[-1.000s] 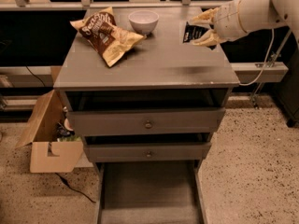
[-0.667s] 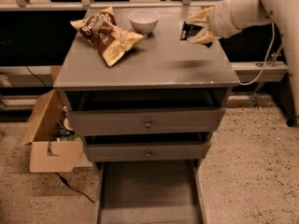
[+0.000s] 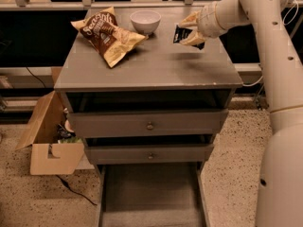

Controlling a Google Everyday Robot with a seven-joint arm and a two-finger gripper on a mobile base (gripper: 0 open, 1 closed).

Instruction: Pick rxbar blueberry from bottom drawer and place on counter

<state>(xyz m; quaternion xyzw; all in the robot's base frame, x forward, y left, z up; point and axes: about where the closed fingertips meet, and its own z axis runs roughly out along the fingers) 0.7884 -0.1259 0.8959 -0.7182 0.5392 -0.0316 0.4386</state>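
Note:
My gripper [image 3: 190, 29] is over the back right part of the counter [image 3: 156, 63]. It is opening around the rxbar blueberry [image 3: 182, 33], a dark flat bar with pale print, just above the counter top. The bottom drawer [image 3: 149, 195] is pulled open below, and its plain grey floor shows nothing on it.
A brown-and-yellow chip bag [image 3: 106, 33] lies on the back left of the counter, a white bowl [image 3: 145, 21] behind the middle. Two knobbed drawers [image 3: 150, 126] sit above the open tray. A cardboard box [image 3: 49, 138] stands on the floor at left. My white arm [image 3: 279, 103] fills the right side.
My gripper has moved left and slightly down with the bar, closer to the counter top. Nothing else on the counter moved.

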